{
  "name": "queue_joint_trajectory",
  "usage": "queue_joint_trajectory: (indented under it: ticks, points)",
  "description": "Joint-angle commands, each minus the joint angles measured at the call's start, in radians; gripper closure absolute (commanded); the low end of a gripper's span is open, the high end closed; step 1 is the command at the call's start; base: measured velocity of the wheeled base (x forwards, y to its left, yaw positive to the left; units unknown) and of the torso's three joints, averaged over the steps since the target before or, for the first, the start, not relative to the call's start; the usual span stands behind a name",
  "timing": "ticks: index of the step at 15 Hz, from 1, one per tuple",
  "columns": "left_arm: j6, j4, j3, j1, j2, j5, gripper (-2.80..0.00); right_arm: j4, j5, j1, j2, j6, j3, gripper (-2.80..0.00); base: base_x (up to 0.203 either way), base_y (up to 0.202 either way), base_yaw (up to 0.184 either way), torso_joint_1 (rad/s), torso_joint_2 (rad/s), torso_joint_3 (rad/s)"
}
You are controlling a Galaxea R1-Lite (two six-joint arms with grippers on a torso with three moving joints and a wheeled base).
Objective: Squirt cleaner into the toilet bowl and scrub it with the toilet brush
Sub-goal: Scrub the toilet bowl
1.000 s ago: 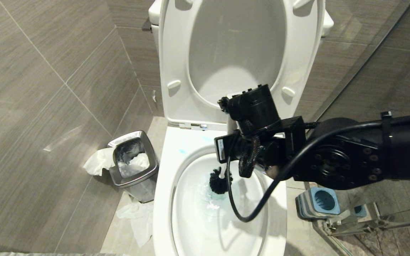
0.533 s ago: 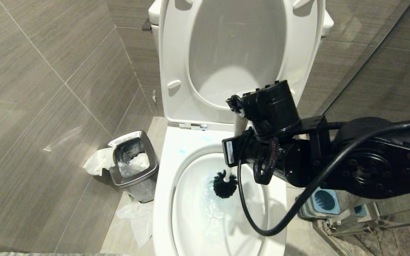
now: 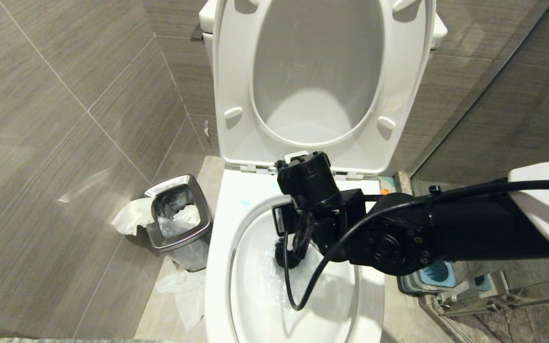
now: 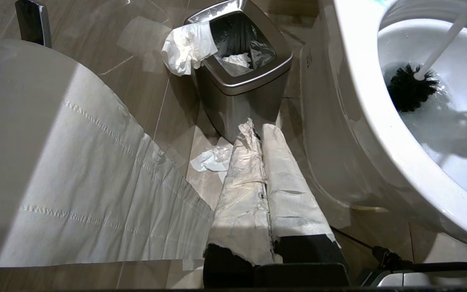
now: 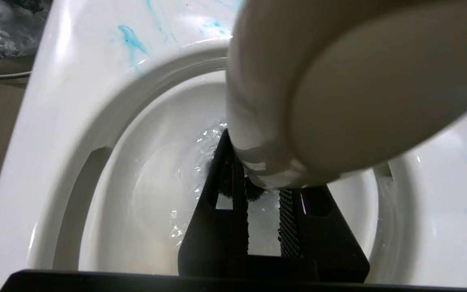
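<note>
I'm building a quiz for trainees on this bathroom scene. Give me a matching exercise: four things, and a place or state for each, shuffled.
Things:
1. black bristle head of the toilet brush
2. small steel-rimmed waste bin
3. white plastic toilet seat
4. turquoise cleaner streaks

Places or states:
A. raised upright
B. on the bowl's broad rim
C. down in the bowl's water
D. on the floor beside the toilet

Pairs: 1-C, 2-D, 3-A, 4-B
</note>
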Motion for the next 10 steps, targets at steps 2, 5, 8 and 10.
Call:
queue_joint_trajectory:
  ticks: [2,5,8,10]
  points:
    - [0.0,0.0,0.002,0.0,0.0,0.0,0.0,0.0,-0.017,-0.007,0.093,-0.037,-0.068,0.0,0.0,0.0,0.0,0.0,0.0,0.0]
    - [0.0,0.0,0.002,0.0,0.0,0.0,0.0,0.012,-0.019,-0.005,0.053,-0.06,-0.071,0.0,0.0,0.0,0.0,0.0,0.0,0.0]
    - [0.0,0.0,0.002,0.0,0.0,0.0,0.0,0.144,-0.018,0.014,-0.081,-0.065,-0.069,0.0,0.0,0.0,0.0,0.0,0.0,0.0]
    - [0.002,0.0,0.002,0.0,0.0,0.0,0.0,0.19,-0.017,0.02,-0.172,-0.064,-0.025,0.0,0.0,0.0,0.0,0.0,0.0,0.0]
